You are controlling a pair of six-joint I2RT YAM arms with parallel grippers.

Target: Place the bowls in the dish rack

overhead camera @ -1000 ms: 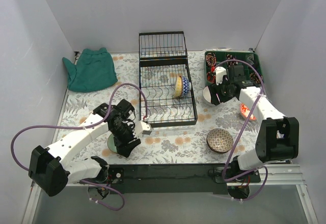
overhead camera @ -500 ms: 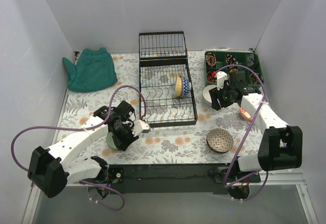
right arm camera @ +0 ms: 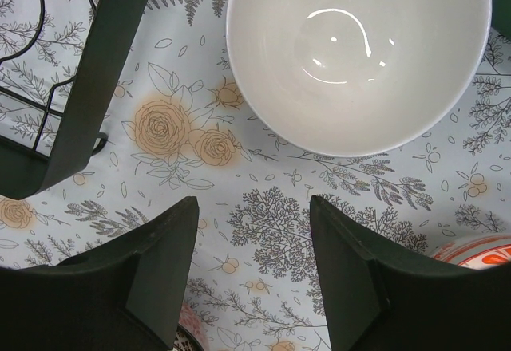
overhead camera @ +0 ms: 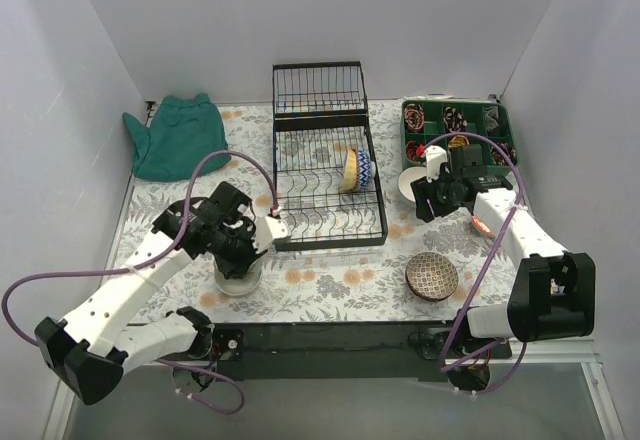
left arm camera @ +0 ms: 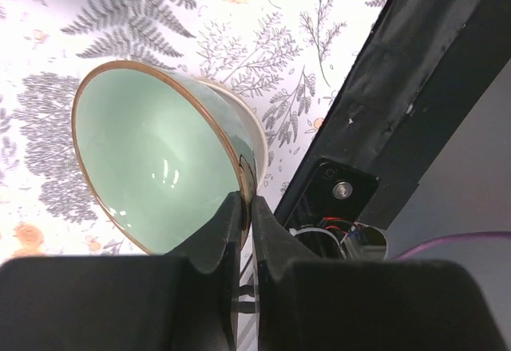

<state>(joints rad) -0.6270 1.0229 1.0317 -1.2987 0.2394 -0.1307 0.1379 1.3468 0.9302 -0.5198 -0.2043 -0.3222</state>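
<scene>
My left gripper (left arm camera: 246, 201) is shut on the rim of a pale green bowl (left arm camera: 160, 159), which is tilted over the flowered tablecloth near the table's front edge. From above, a different, white bowl (overhead camera: 238, 280) shows under the left gripper (overhead camera: 243, 258). My right gripper (right arm camera: 254, 207) stands open over the cloth, just short of a white bowl (right arm camera: 359, 48), holding nothing. The black dish rack (overhead camera: 325, 215) holds a yellow and blue patterned bowl (overhead camera: 356, 170) on edge. A dark brown patterned bowl (overhead camera: 431, 276) lies at the front right. A red-orange bowl (right arm camera: 479, 251) peeks out beside my right arm.
A green compartment tray (overhead camera: 460, 125) with small items stands at the back right. A teal cloth (overhead camera: 178, 135) lies at the back left. The rack's wire-grid panel (overhead camera: 318, 88) stands up behind it, and the rack's frame (right arm camera: 104, 64) lies left of my right gripper.
My left gripper has shut on the pale green bowl's rim and the arm has moved up with it. My right gripper has shifted slightly nearer, still open.
</scene>
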